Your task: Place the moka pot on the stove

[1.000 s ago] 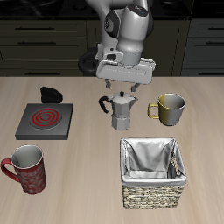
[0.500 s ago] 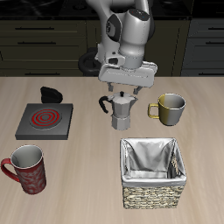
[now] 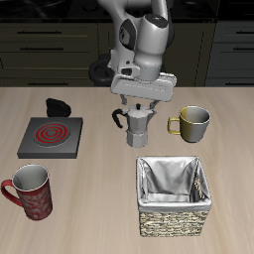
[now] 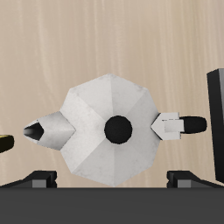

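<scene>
The faceted silver pot (image 3: 138, 125) stands on pale woodgrain table (image 3: 99, 189). The gripper (image 3: 140, 104) hovers above its knob, fingers spread wide. The flat stove (image 3: 50, 136) lies apart.

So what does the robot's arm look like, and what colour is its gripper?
The arm is chunky and rounded, with smooth silver-grey shells and darker joints between them. At its end sits a flat, pale grey boxy gripper with small dark fingers. No cables are visible.

Hand (image 3: 140, 105) lower than a second ago, now just above the moka pot (image 3: 139, 127), fingers spread.
</scene>
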